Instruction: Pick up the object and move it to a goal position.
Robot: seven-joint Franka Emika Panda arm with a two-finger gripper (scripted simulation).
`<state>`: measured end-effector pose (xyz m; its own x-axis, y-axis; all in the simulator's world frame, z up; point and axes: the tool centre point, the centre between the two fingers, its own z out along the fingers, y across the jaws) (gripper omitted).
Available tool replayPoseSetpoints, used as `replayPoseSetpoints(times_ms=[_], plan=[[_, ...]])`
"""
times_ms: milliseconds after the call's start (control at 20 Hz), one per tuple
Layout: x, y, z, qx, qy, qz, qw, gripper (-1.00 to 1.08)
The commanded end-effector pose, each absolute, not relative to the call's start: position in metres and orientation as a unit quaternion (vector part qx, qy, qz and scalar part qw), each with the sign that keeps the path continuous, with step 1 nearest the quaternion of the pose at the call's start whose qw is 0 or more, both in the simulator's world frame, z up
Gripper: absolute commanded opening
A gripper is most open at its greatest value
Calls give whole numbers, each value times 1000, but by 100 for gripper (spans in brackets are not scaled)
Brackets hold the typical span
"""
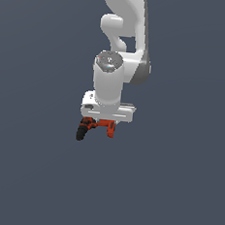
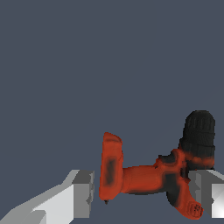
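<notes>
The object (image 1: 96, 127) is a small orange-red drill shape with a black rounded end (image 1: 80, 133), lying right under the white hand of my gripper (image 1: 99, 125), which hides the fingers in the exterior view. In the wrist view the object (image 2: 144, 177) lies lengthwise between the two grey fingers of the gripper (image 2: 142, 192). One finger (image 2: 82, 192) stands a narrow gap away from the object's flat orange foot. The other finger (image 2: 205, 190) is above the body near the black end (image 2: 199, 131). The jaws stand wide, above the object.
A plain dark grey-blue ground (image 1: 175, 188) lies all around. The white-grey arm (image 1: 124, 33) rises behind the hand in the exterior view.
</notes>
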<state>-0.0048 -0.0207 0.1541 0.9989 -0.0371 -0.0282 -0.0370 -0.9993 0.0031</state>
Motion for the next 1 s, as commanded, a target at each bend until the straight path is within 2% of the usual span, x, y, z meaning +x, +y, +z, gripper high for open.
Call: replayPoseSetpoints(times_ms=[0,550,950], plan=[[-4,-33,145,1000,-25,-16,3,68],[-3,-123,77,998,-63,-26,20,68],[-7,-147,59,997,-72,-29,26,68]])
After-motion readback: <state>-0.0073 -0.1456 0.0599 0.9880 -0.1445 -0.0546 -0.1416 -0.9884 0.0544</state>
